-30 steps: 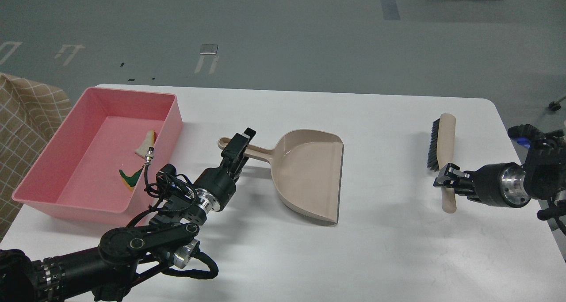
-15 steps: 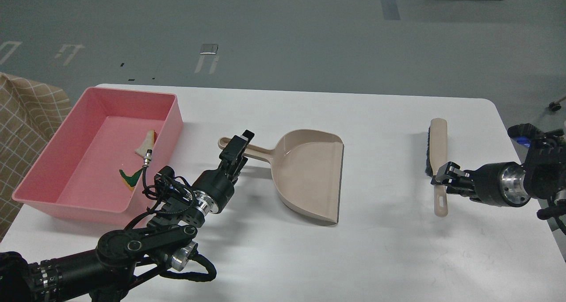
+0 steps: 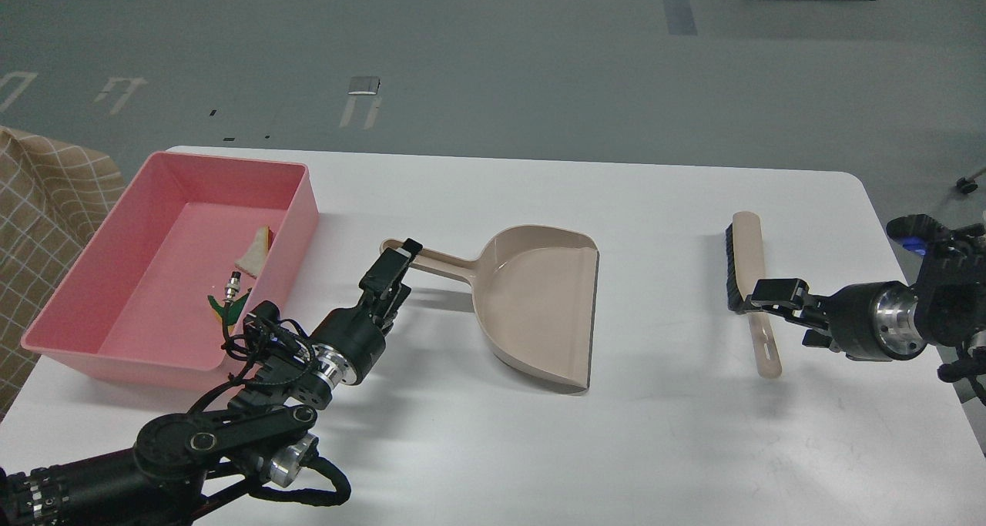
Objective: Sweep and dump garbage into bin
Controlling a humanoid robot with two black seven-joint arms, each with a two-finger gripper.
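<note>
- Since the earlier frames, the left hand (image 3: 391, 266) has drawn back toward the robot and now sits just beside the end of the dustpan (image 3: 539, 306) handle; its two fingers look parted, holding nothing.
- The brush (image 3: 749, 291) has shifted left and turned slightly, bristles still facing left, and the right hand (image 3: 774, 293) has let go: its fingers are spread, just beside the handle.
- The bin (image 3: 300, 202) is a shallow rectangular pink plastic tub, smooth-walled, at the bench's (image 3: 662, 449) left end.
- Inside it lie the bread slice (image 3: 255, 255) (triangular, white with a tan crust) and the sponge (image 3: 225, 308) (torn, yellow and green, partly hidden by the left arm's cabling).
- Both scraps lie left of the left hand, beyond the bin's right wall.
- The dustpan is beige plastic, smooth, with a long, slim handle.
</note>
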